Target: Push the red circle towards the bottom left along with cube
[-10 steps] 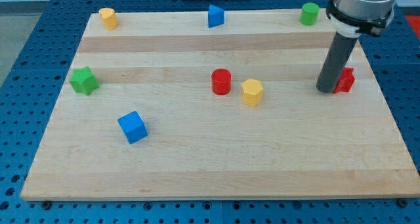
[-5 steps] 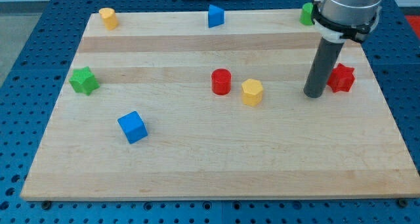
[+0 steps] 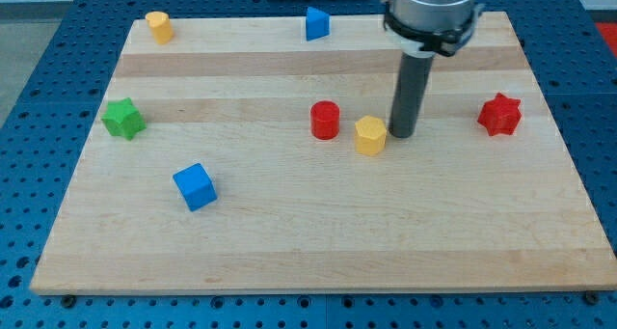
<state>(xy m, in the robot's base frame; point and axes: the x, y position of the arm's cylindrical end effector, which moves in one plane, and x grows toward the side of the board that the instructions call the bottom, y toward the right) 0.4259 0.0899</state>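
The red circle (image 3: 326, 121) stands near the middle of the wooden board (image 3: 289, 242). The blue cube (image 3: 195, 186) lies down and to the view's left of it. My tip (image 3: 402, 134) rests on the board just right of the yellow hexagon block (image 3: 370, 135), which sits right next to the red circle on its right side. The tip is close to or touching the yellow block and is apart from the red circle.
A green star block (image 3: 123, 118) sits at the left edge. A yellow block (image 3: 158, 26) is at the top left, a blue triangular block (image 3: 317, 23) at the top middle. A red star block (image 3: 499, 114) lies at the right.
My tip has slid left from beside the red star block to beside the yellow hexagon. The arm now hides the green block at the top right. The blocks have not moved.
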